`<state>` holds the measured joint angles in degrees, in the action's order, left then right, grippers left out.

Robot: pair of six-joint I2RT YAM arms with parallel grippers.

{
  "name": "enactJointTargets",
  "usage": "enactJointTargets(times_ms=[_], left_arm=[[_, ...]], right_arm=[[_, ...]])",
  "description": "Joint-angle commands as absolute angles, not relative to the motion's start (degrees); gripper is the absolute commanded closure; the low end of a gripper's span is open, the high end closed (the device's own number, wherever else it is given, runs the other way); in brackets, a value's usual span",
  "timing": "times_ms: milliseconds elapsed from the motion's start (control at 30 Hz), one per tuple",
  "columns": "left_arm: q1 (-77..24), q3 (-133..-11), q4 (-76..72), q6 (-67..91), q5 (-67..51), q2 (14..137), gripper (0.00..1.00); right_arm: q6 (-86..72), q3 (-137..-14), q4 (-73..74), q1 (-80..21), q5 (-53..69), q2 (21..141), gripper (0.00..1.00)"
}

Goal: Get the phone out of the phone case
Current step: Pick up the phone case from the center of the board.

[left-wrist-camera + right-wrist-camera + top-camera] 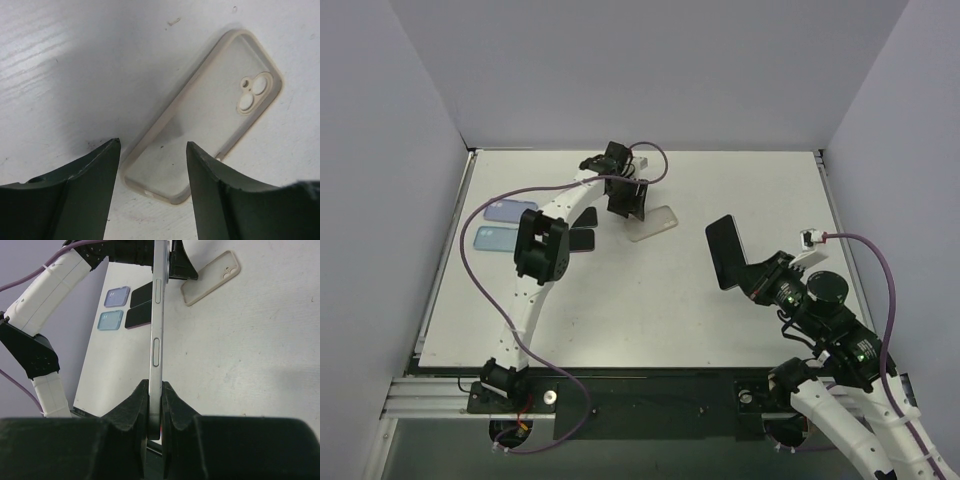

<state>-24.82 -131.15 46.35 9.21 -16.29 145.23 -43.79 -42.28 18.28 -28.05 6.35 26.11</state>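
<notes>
The empty beige phone case [653, 222] lies flat on the white table, inside up, with its camera cut-out showing in the left wrist view [200, 120]. My left gripper [625, 200] hovers just above the case's near end, open and empty, and its fingertips [153, 145] straddle that end. My right gripper [760, 277] is shut on the bare phone [724, 250] and holds it roughly flat above the table's right half, well apart from the case. The right wrist view shows the phone's silver edge [158, 315] clamped between my right gripper's pads [155, 385], with the case [210, 278] beyond.
At the table's left edge lie a lilac case [510, 211], a light blue case [495, 237] and two dark phones [582, 240], partly hidden by the left arm. They also show in the right wrist view [117, 296]. Grey walls surround the table.
</notes>
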Motion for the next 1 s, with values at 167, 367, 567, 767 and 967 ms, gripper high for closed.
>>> enactJointTargets(times_ms=[167, 367, 567, 767, 967], left_arm=[[-32.08, -130.52, 53.88, 13.43, -1.61, 144.93, 0.55], [-33.57, -132.79, 53.96, 19.41, 3.77, 147.74, 0.61], [-33.75, -134.56, 51.6, 20.74, 3.17, 149.59, 0.59], [-36.29, -133.86, 52.82, 19.78, 10.53, 149.24, 0.92], [-36.56, -128.34, 52.91, 21.97, 18.1, 141.88, 1.0]], right_arm=[[-43.59, -41.4, 12.48, -27.51, 7.47, 26.19, 1.0], [-43.86, -41.4, 12.65, -27.42, 7.82, 25.14, 1.0], [-43.94, -41.4, 13.71, -27.42, 7.21, 24.08, 1.0], [-43.95, -41.4, 13.62, -27.42, 7.03, 24.26, 1.0], [-43.77, -41.04, 13.01, -27.42, 7.21, 24.87, 1.0]])
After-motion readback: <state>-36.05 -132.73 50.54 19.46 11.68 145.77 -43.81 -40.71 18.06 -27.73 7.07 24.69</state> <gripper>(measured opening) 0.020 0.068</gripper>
